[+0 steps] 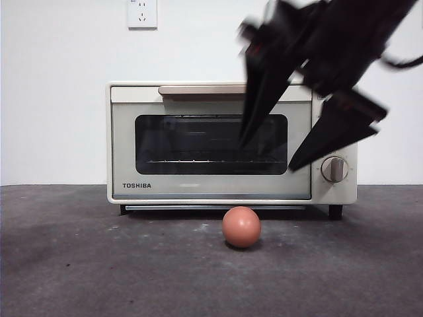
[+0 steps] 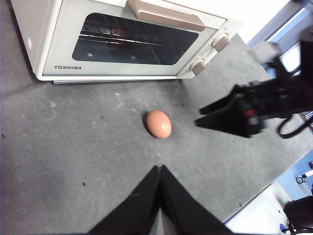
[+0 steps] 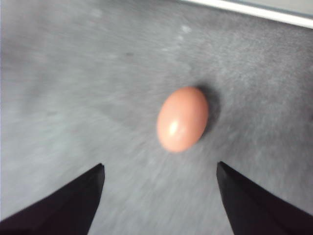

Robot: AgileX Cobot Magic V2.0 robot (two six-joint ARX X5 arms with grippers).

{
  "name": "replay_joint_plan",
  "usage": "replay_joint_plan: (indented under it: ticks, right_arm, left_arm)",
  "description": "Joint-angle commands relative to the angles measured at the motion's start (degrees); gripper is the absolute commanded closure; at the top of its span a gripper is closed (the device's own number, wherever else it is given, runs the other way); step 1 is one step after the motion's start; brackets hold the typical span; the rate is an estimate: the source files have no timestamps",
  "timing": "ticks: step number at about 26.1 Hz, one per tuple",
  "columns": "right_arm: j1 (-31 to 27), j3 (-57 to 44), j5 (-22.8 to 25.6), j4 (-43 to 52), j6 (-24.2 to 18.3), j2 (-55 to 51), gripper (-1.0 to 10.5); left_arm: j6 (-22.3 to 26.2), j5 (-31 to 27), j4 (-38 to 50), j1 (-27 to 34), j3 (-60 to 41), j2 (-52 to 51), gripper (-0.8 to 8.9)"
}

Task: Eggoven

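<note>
The reddish-brown egg (image 1: 241,226) lies on the dark grey table just in front of the cream TOSHIBA toaster oven (image 1: 125,132), whose glass door is shut. My right gripper (image 1: 266,157) is open and empty, hanging above the egg in front of the oven door. In the right wrist view the egg (image 3: 182,119) lies just beyond the open right gripper (image 3: 160,165). My left gripper (image 2: 159,167) is shut and empty, held back from the egg (image 2: 159,124). The left wrist view also shows the oven (image 2: 58,39) and the right gripper (image 2: 198,118).
A wall socket (image 1: 142,13) sits on the white wall behind the oven. The oven has a handle (image 1: 201,90) along the top of its door and a knob (image 1: 335,169) at its lower right. The table's edge (image 2: 254,205) runs near the right arm.
</note>
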Motion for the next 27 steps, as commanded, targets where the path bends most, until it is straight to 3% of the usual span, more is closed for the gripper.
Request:
replay_joint_plan:
  ticks: [1,8,16,27]
  right_arm:
    - [1.3,3.2,1.7,0.7,1.0,5.1,5.8]
    - [2.3,10.7,3.4,0.5,1.0,18.3,5.8]
    - [2.4,11.5,6.3,1.2,0.9,23.5,5.9]
    - [2.4,11.5,6.1,-0.2,0.9,23.9,8.6]
  left_arm:
    - [0.9,0.2,0.7,-0.2,1.1,0.2,8.08]
    - [0.9,0.2,0.7,-0.2,1.1,0.2,8.08]
    - [0.9,0.2,0.7,-0.2,1.1,0.3,8.08]
    - [0.9,0.2,0.8,-0.2,1.1,0.2,8.08]
